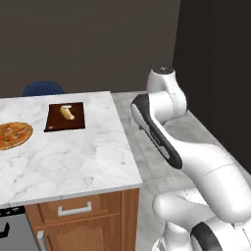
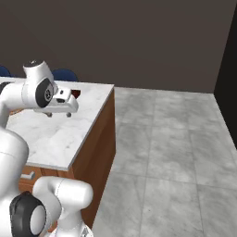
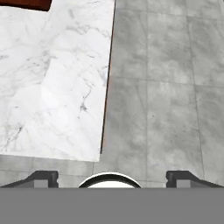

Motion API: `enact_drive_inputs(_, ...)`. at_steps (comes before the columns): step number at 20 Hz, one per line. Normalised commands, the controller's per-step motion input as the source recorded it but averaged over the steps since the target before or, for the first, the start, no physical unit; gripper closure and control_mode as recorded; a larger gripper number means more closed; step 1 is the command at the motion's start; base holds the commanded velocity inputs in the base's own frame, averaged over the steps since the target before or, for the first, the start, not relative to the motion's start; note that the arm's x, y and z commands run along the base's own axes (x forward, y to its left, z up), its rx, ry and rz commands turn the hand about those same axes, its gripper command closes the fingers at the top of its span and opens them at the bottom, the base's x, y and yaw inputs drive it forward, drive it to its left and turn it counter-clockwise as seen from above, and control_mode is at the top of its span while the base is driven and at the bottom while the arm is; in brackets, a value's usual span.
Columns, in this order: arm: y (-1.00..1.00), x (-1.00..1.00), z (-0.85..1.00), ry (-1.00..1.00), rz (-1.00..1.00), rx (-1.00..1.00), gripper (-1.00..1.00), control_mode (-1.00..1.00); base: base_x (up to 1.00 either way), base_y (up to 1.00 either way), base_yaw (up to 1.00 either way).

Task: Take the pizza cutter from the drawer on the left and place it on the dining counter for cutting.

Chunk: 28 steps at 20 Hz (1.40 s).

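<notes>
Pizza cutter not to be made out anywhere; by judgement inside the shallow reddish-brown wooden drawer with silver bar handle (image 1: 73, 209), closed flush under the bench edge in the left base view. Nothing fetched so far, going by how things lie: drawer unopened, tool untouched, no cutter on the large white marble bench with grey veins (image 1: 73, 157).

On that bench: small dark brown cutting board (image 1: 65, 117) carrying a pale bread piece (image 1: 67, 113), and to its left, well apart, a round orange-topped pizza (image 1: 13, 135) near the bench's left side. Blue rounded chair back (image 1: 43, 88) beyond the far edge.

Pincer (image 2: 59, 114) hanging over the floor just off the bench's near right corner, seen in the right base view on the white arm, with the grey tiled floor (image 2: 171, 152) off to the side. Jaws spread wide, close to fully apart, gripping nothing; in the hand view the two dark fingertips (image 3: 42, 178) far apart, looking down on the bench corner and floor tiles.

Left to do, as a judgement: nearly everything — reach down to the drawer handle, pull the drawer out, find and lift the cutter, set it on the marble top near the pizza.
</notes>
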Motion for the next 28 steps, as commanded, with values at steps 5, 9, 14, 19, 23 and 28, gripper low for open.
enact_drive_inputs(5,0.49,-0.23,-0.28,0.0,0.15,-0.1,-1.0,-1.0,0.0,0.0,0.0)
enact_drive_inputs(9,0.57,-0.23,-0.38,0.0,0.12,-0.14,-1.0,-1.0,0.0,0.0,0.0)
enact_drive_inputs(14,0.55,-0.19,-0.39,-0.01,0.09,-0.14,-1.0,-1.0,0.0,0.0,0.0)
enact_drive_inputs(19,0.3,-0.2,-0.39,0.0,0.17,-0.16,-1.0,-1.0,0.0,0.0,0.0)
enact_drive_inputs(23,0.59,-0.28,-0.44,-0.01,0.22,-0.19,-1.0,-1.0,0.0,0.0,0.0)
enact_drive_inputs(28,0.65,-0.51,-0.41,-0.03,0.27,-0.19,-1.0,-1.0,0.0,0.0,0.0)
